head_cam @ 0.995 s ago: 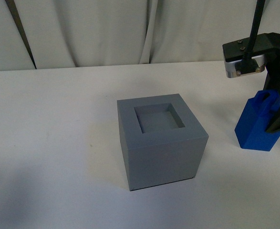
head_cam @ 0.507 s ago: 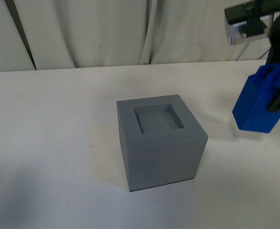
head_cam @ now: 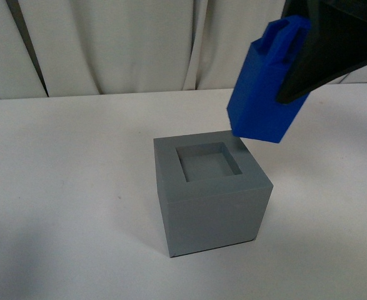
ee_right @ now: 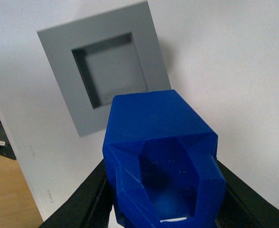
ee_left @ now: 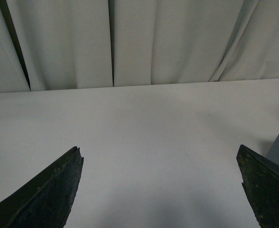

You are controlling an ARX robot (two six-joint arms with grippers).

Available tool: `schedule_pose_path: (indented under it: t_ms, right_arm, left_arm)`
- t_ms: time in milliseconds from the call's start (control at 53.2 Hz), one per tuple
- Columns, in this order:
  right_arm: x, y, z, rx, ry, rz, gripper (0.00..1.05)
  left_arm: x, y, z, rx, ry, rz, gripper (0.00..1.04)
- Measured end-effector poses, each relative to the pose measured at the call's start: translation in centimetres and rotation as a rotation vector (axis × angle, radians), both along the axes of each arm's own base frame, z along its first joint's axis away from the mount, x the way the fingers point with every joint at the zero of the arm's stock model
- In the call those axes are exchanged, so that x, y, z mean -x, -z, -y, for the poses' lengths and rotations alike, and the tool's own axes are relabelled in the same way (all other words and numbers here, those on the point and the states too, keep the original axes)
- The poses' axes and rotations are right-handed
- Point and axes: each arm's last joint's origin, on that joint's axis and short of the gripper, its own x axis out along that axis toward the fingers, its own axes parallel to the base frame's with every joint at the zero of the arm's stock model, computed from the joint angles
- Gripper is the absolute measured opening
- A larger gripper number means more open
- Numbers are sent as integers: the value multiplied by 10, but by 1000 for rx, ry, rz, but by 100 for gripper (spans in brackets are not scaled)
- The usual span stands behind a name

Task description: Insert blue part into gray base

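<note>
Above the far right corner of the gray base (head_cam: 211, 206), the blue part (head_cam: 264, 94) hangs in the air, clear of the counter (head_cam: 64, 187). It is tilted, with its loop handle leaning off to the right. The right hand (ee_right: 162, 202) is clenched on it, one black finger on either side of the handle end. The left hand (ee_left: 159, 156) is released and grasps nothing, its fingers spread wide over bare counter.

The step in hand, as I judge it, is bringing the part over the square recess (head_cam: 207, 164). To do it well, carry the part left and a little nearer until its lower face sits squarely over the opening. Then right it so its sides stand vertical. In the right wrist view its edges seem turned against those of the recess, so a twist about the vertical is likely needed too. Lower slowly only once both are true. A tilted corner could catch the rim and shove the base, which nothing holds down.

The part is bright blue plastic, a square-sided block taller than wide, with sloped shoulders running up to the handle. The base is a matte gray cube with a shallow, flat-floored recess.
</note>
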Motion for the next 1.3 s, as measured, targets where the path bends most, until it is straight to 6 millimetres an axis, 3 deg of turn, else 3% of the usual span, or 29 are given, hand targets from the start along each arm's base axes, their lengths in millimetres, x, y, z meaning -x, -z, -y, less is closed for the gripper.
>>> schedule_pose_path:
  t_ms: [188,488,864,1296]
  right_arm:
    - [11,1,-25,-5,-42,1,48]
    - [19,5,-44,28,-77,-6,48]
    - [10,21,-49,68,-62,-31,48]
    - [5,22,-52,81,-59,-41,48]
  left_arm:
    - [0,0,0,0,0,0,99]
    - [0,0,0,0,0,0,99]
    - [0,0,0,0,0,0,99]
    - [0,0,0,0,0,0,99]
